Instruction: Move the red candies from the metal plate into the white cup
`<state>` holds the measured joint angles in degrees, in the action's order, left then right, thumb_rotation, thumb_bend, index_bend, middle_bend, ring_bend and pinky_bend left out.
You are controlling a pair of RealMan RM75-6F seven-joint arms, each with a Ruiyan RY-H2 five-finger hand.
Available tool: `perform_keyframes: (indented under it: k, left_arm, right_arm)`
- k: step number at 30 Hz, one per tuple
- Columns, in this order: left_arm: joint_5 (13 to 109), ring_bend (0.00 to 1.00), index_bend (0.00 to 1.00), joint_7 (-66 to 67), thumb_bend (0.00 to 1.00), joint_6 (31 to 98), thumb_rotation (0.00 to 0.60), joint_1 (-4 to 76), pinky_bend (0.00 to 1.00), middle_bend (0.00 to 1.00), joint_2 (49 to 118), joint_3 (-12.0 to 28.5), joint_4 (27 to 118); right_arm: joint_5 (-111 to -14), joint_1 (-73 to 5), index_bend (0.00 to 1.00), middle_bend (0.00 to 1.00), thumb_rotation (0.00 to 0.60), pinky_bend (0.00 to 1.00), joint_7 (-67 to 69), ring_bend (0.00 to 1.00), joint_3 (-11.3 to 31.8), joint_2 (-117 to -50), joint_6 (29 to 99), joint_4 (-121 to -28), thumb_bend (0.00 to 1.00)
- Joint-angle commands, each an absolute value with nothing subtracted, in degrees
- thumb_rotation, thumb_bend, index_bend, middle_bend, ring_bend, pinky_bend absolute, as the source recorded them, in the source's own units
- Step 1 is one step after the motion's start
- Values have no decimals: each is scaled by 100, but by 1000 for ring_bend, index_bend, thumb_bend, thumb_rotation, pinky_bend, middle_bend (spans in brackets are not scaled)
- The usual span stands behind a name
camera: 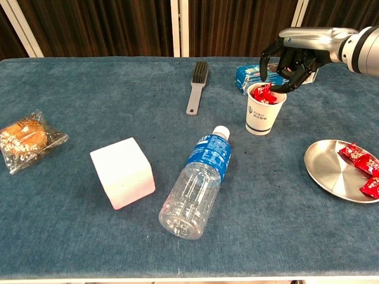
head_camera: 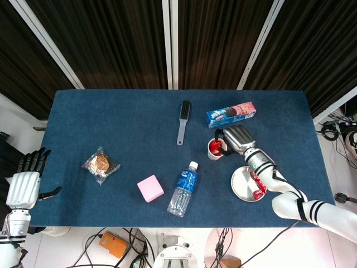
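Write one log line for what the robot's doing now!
right hand: over white cup, fingers curled down | candies: in cup | metal plate: candies left | left hand: idle, off table

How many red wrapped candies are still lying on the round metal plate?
3 red wrapped candies lie along the right side of the round metal plate; the frame edge may hide more.

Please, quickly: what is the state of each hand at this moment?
Left hand: open, holding nothing, beside the table.
Right hand: over the white cup, fingers curled down; whether it holds a red candy cannot be told.
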<state>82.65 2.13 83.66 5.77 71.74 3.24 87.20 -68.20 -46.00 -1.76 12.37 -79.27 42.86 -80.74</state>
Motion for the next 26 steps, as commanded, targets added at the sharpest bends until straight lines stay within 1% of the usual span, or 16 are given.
perform_keyframes:
  k: [1,2,4,6,8,9,10,11,12,13,15,16,17,19,21,26]
  left_arm:
    - [8268,0,6,205,0,8361,600,583,0,0,7182,327,8712]
    - [8271,0,6,203,0,8357,600,587,0,0,7184,326,8711]
    - [8276,0,5,193,0,8357,600,592,0,0,7186,331,8704]
    - [8269,0,5,174,0,8346,600,598,0,0,7182,338,8695]
    - [8262,0,5,161,0,8335,600,604,0,0,7180,343,8684]
    - [8261,0,5,149,0,8324,600,610,0,0,7178,346,8679]
    - [8262,0,6,143,0,8322,600,614,0,0,7177,348,8675]
    - [8265,0,5,138,0,8320,600,616,0,0,7177,349,8671]
    - [8271,0,6,133,0,8324,600,617,0,0,7177,348,8670]
    - [8274,0,6,128,0,8330,600,615,0,0,7178,348,8670]
    - [8283,0,5,119,0,8349,600,604,0,0,7181,342,8676]
    - [8284,0,5,118,0,8360,600,595,0,0,7183,338,8682]
    - [8284,0,5,115,0,8376,600,585,0,0,7189,335,8688]
    - [8290,0,6,106,0,8410,600,557,0,0,7202,321,8708]
    - [8307,0,6,127,0,8457,600,526,0,0,7214,303,8716]
    - [8351,0,6,158,0,8562,600,447,0,0,7214,255,8760]
  right_arm:
    - [-6857,-4553,479,936,600,1000,-178,1000,1208,-7871,4382,-8148,497]
    - [-6888,-4520,467,936,600,1000,-165,1000,1203,-7832,4449,-8195,496]
    - [-7017,-4351,447,936,600,1000,-93,1000,1211,-7703,4800,-8351,490]
    - [-7154,-4065,438,930,600,1000,-97,983,1167,-7493,5293,-8551,481]
    - [-7285,-3754,416,866,600,994,-249,893,1080,-7303,5824,-8708,462]
    - [-7366,-3526,393,782,600,953,-416,790,998,-7189,6195,-8790,448]
    - [-7422,-3351,353,655,600,837,-542,639,929,-7107,6462,-8849,438]
    - [-7466,-3174,308,542,600,684,-661,494,857,-7030,6717,-8907,437]
    - [-7512,-2938,271,470,600,573,-766,398,759,-6924,7018,-9008,437]
    - [-7544,-2761,212,372,600,413,-791,267,686,-6843,7224,-9099,437]
    - [-7606,-2369,111,226,600,182,-734,94,494,-6628,7588,-9339,437]
    - [-7643,-2212,57,161,600,87,-694,36,411,-6543,7724,-9425,436]
    - [-7693,-2065,23,123,600,36,-643,8,328,-6472,7851,-9491,436]
    - [-7824,-1750,1,80,600,5,-418,0,140,-6351,8093,-9605,436]
    - [-7983,-1478,0,51,600,0,-155,0,-11,-6270,8321,-9651,436]
    - [-8312,-1082,0,46,600,0,79,0,-155,-6258,8756,-9604,436]
